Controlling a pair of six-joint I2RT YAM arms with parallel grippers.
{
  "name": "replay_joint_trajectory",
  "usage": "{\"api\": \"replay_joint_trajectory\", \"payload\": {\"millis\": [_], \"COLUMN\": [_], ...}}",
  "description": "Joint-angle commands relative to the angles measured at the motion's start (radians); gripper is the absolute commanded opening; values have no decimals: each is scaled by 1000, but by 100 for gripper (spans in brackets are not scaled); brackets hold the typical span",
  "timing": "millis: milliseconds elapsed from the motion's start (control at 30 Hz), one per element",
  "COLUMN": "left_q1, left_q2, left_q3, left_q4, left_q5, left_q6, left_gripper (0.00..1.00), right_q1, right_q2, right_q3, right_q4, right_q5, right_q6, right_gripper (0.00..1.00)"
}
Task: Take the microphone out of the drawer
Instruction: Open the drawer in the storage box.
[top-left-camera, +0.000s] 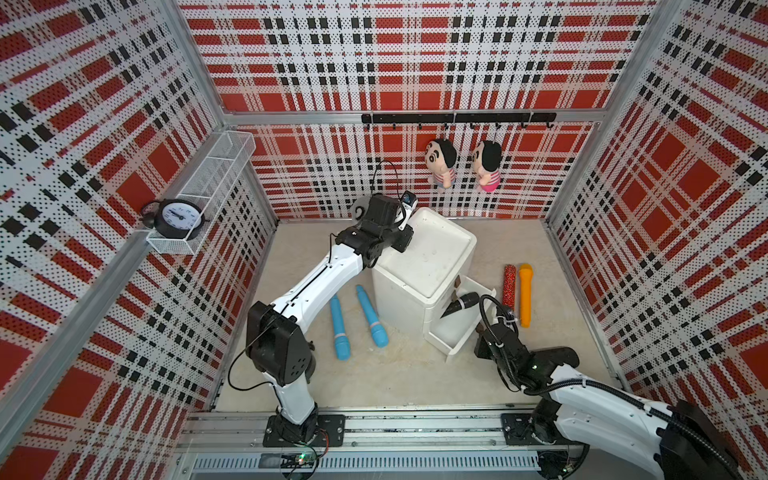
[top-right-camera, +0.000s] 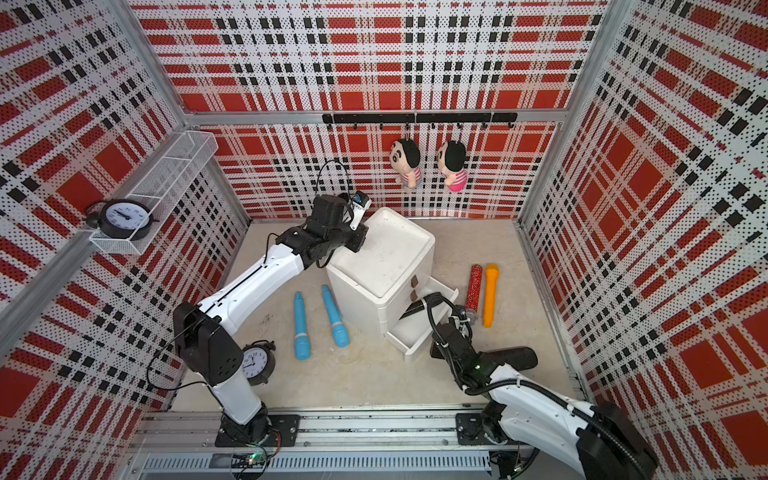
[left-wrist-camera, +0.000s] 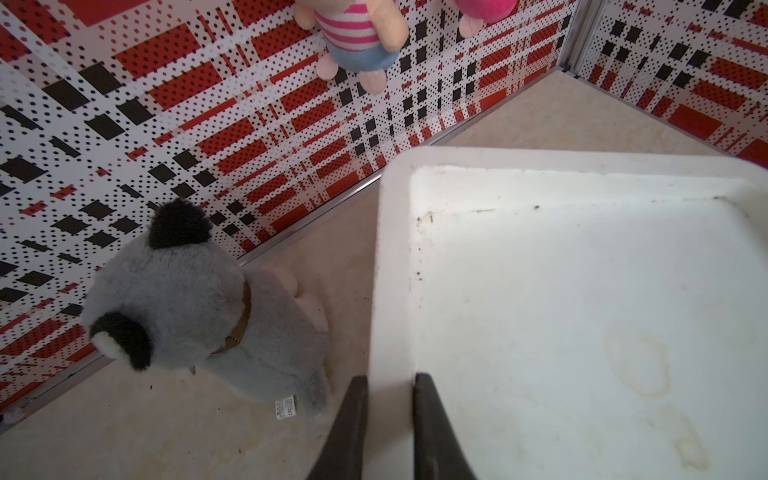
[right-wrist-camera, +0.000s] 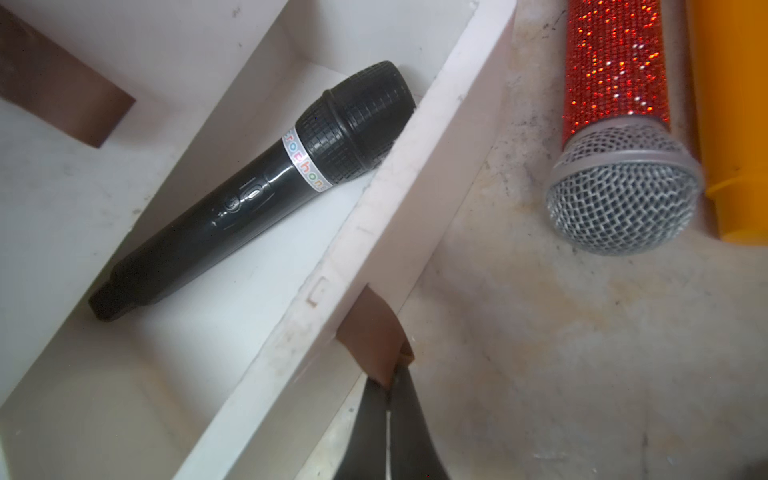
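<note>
Mic (right-wrist-camera: 253, 187): glossy black plastic, ribbed head, lying diagonally in the open white drawer (right-wrist-camera: 374, 232). Right gripper (right-wrist-camera: 390, 386) pinches the brown tab (right-wrist-camera: 372, 332) on the drawer front. Left gripper (left-wrist-camera: 390, 386) clamps the cabinet (left-wrist-camera: 582, 291) rim. On the floor: two blue mics (top-left-camera: 340, 328) (top-left-camera: 372, 316), one red glitter mic (right-wrist-camera: 615, 66) with a mesh head, one orange mic (right-wrist-camera: 731, 104).

Bright, even light; perhaps edge-blurred.

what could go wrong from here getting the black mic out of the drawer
The right gripper is shut on the brown pull tab, so it must let go first, and the drawer could slide. The black microphone has its head against the drawer wall, leaving little room to grip there. The red glitter microphone lies just outside and could be grabbed instead.
</note>
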Motion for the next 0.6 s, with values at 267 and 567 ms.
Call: {"api": "replay_joint_trajectory", "payload": {"millis": [267, 567], "left_q1": [18, 29], "left_q2": [-3, -4], "left_q3": [-24, 0], "left_q4": [11, 10], "left_q5": [-174, -176], "left_q6": [-2, -14], "left_gripper": [7, 7], "right_q1": [13, 14], "right_q2": [-85, -84], "right_q3": [-17, -12], "right_q4": [-226, -235], "right_q5": [55, 79], "right_q6": [109, 119], "right_gripper": [0, 0]}}
